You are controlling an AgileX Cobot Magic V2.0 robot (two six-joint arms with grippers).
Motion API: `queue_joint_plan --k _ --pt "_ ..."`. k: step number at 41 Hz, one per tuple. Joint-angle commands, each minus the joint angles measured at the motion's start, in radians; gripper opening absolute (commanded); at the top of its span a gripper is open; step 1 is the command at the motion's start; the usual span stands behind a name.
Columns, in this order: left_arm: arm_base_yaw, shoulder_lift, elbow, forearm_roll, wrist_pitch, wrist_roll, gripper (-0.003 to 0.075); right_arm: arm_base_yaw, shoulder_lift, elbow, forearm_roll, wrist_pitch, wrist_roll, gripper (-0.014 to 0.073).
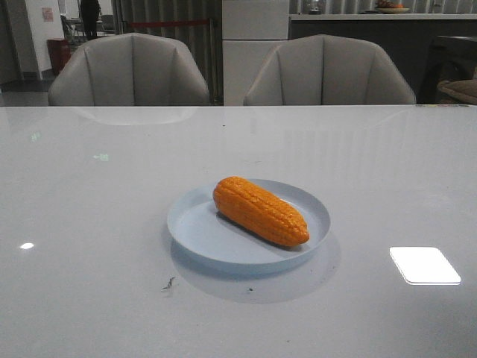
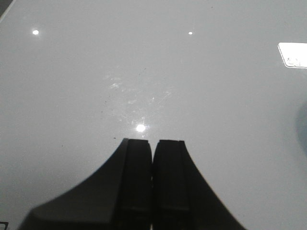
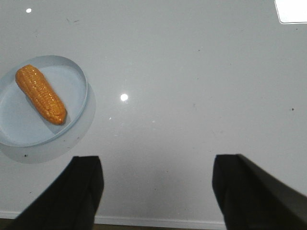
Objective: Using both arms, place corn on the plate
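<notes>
The orange corn lies on the pale blue plate in the middle of the table, its tapered end toward the front right. Both show in the right wrist view too, the corn on the plate. My right gripper is open and empty above bare table near its front edge, well apart from the plate. My left gripper is shut on nothing, over bare table. Neither gripper shows in the front view.
Two grey chairs stand behind the table's far edge. A bright light reflection lies on the glossy white table at the front right. The table's front edge shows under the right gripper.
</notes>
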Motion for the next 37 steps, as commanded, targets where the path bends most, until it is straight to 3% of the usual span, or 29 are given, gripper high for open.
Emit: queue_joint_plan --k 1,12,21,30,37 --pt "0.003 -0.007 -0.028 -0.009 -0.082 -0.008 0.0094 -0.005 0.0 -0.026 0.005 -0.068 0.0 0.0582" --pt "0.003 -0.007 -0.028 -0.009 -0.088 -0.008 0.0094 -0.005 0.0 -0.026 0.005 -0.068 0.0 0.0582" --pt "0.003 -0.06 -0.001 -0.009 -0.219 -0.008 0.0094 -0.005 0.0 -0.026 0.005 -0.068 0.0 0.0582" --pt "0.003 -0.302 0.221 -0.009 -0.544 -0.008 0.0094 -0.005 0.0 -0.026 0.005 -0.068 0.0 0.0582" --pt "0.003 -0.581 0.383 -0.009 -0.54 -0.008 0.0094 -0.005 0.0 -0.026 0.005 -0.068 0.0 0.0582"
